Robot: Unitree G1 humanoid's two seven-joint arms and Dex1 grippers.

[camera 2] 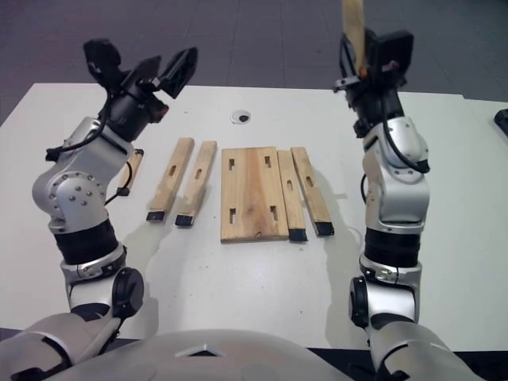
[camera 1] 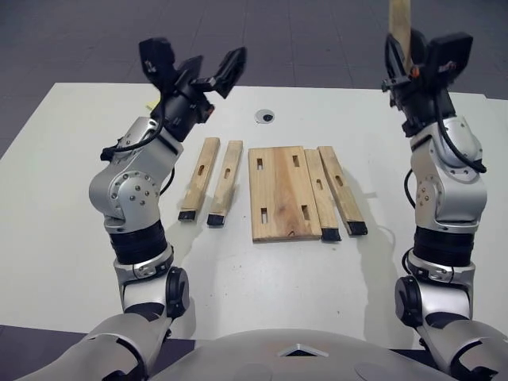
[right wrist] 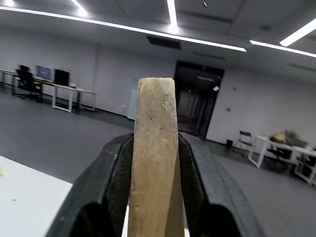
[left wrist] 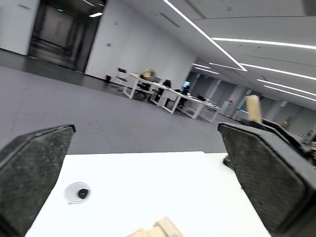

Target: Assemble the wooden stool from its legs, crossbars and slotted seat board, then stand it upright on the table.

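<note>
The right gripper (camera 1: pixel 406 63) was raised above the far right of the table (camera 1: pixel 79 159), its fingers shut tight on the lower part of an upright crossbar (camera 1: pixel 399 28). The left gripper (camera 1: pixel 194 65) hung over the far left, fingers spread wide and empty. The slotted seat board (camera 1: pixel 282 194) lay flat mid-table, with two legs (camera 1: pixel 213 181) to its left and two (camera 1: pixel 332 193) against its right edge. With no leg steadied, pressing the crossbar into a slot would likely shove that leg aside, or twist the bar in its grip.

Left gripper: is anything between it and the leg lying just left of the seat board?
Nothing visible. The left gripper is open, raised above the table; the leg lies flat, uncovered, between another leg and the seat board.
</note>
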